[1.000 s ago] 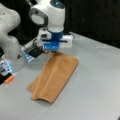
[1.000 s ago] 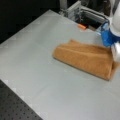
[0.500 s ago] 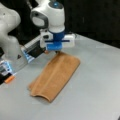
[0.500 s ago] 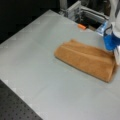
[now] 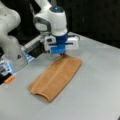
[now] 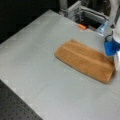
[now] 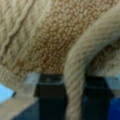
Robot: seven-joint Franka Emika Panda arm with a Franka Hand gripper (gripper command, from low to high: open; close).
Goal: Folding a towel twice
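The tool sits low over the table, right at one short end of the towel. In the wrist view a raised ridge of the towel runs up between the tool's 2 dark fingers, which press in on it from either side, so the tool is pinching the cloth at its edge. The rest of the towel fills that view beyond the fingers, with a ribbed band off to one side.

In both front views the towel lies on the table as a long, narrow strip, already doubled over once lengthwise, stretching away from the tool; its far end curls up slightly from the table. In a front view the towel shows a lengthwise seam line along its top face.

Off to one side of the towel, a small orange object lies near the table's edge.
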